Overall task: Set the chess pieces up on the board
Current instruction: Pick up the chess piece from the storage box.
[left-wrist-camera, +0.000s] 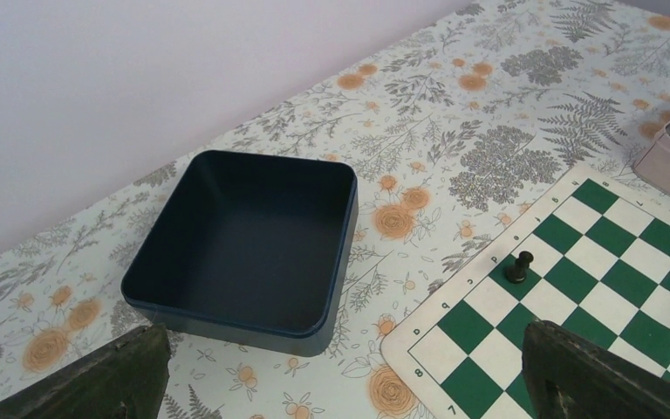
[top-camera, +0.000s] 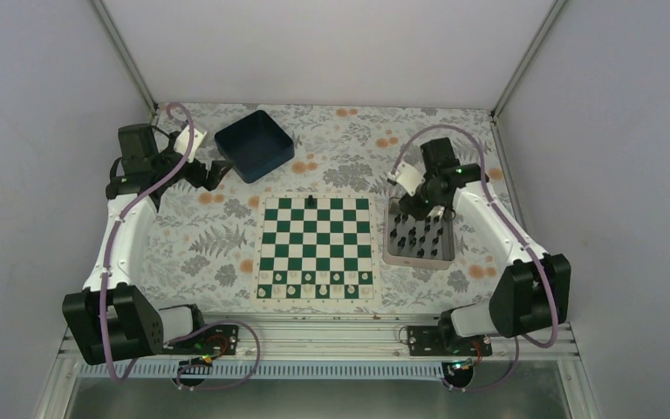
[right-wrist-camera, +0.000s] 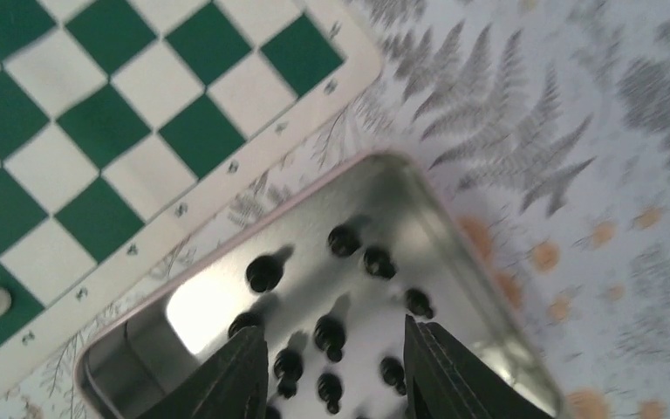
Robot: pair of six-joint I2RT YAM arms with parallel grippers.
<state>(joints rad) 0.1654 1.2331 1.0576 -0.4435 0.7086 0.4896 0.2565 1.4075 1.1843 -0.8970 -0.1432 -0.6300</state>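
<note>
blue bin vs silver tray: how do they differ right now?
The dark blue bin is empty; the silver tray holds black chess pieces. The bin sits skewed, far-left of the board; the tray lies square at its right. Both are open-topped.

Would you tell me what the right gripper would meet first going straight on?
Likely the black piece standing in the tray, between the open fingers of the right gripper; depth is unclear.

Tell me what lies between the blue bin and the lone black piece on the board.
Only floral tablecloth and the board's white border, per the left wrist view.
</note>
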